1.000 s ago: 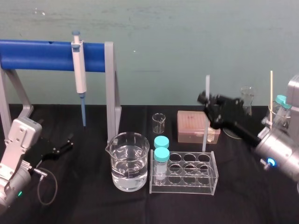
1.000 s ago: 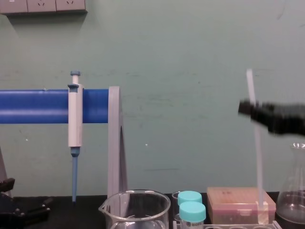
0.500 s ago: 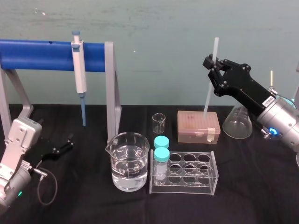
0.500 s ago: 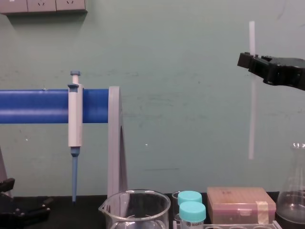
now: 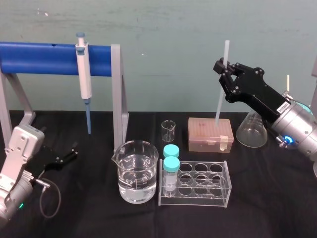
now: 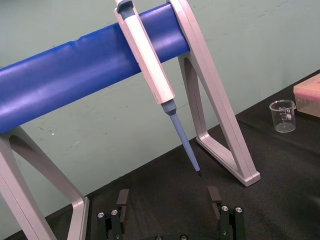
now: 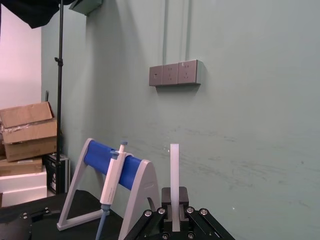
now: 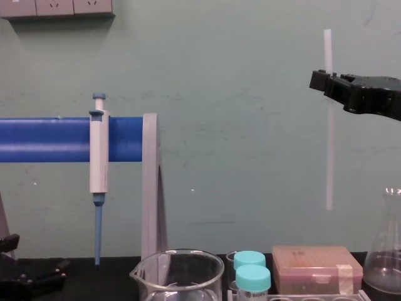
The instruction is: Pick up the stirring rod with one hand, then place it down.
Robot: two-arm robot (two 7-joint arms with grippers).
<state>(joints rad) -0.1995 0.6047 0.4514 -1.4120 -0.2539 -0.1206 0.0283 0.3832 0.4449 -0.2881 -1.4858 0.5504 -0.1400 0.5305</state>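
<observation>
A table [image 5: 99, 218] carries lab ware. A pipette stand [image 5: 49, 58] sits along the far edge on the left side, with a pipette [image 5: 84, 79] hanging from its rail, tip down. Near the table's middle a large beaker [image 5: 136, 171] stands just left of a test tube rack [image 5: 195, 183], and two capped tubes [image 5: 171, 163] stand in the rack's left end. Behind the rack are a small beaker [image 5: 168, 130] and, to its right, a tip box [image 5: 210, 134]. A conical flask [image 5: 252, 131] is farther right, toward the right edge. The stirring rod [image 5: 221, 84] hangs upright above the tip box, clear of it, clamped in the right gripper [image 5: 225, 74]. The left gripper [image 5: 67, 156] rests low near the left edge, in front of the stand.
</observation>
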